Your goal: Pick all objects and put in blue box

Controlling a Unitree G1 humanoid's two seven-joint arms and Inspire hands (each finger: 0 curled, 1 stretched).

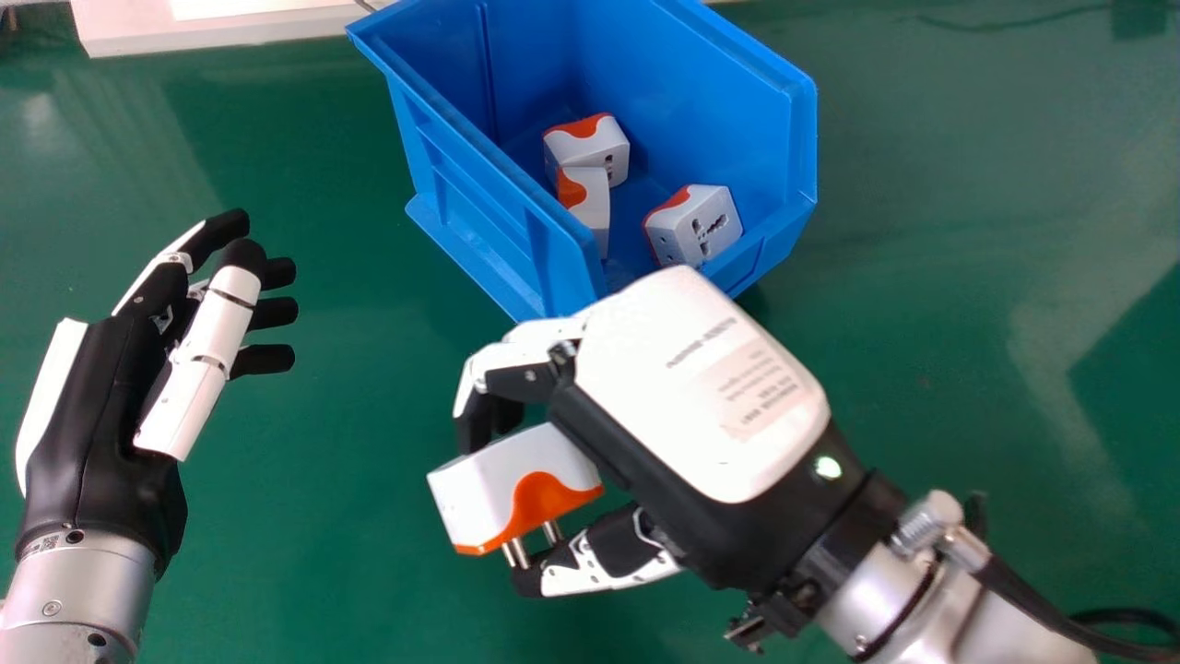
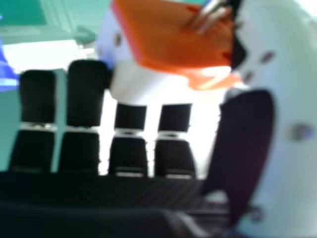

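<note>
Surface: one green tabletop, which ran beneath the blue box; a pale slab lay beyond the box, to its left. Contents of box: three white-and-orange adapters, two of them close together. Further adapter: between the box and the robot, outside the box, grasped by the right hand. Fingers bent over the casing, thumb apparently braced by the metal pins, a pinch presumably meant to steady it for the drop. Left hand: idle, left of the box, fingers relaxed, grasping nothing.
</note>
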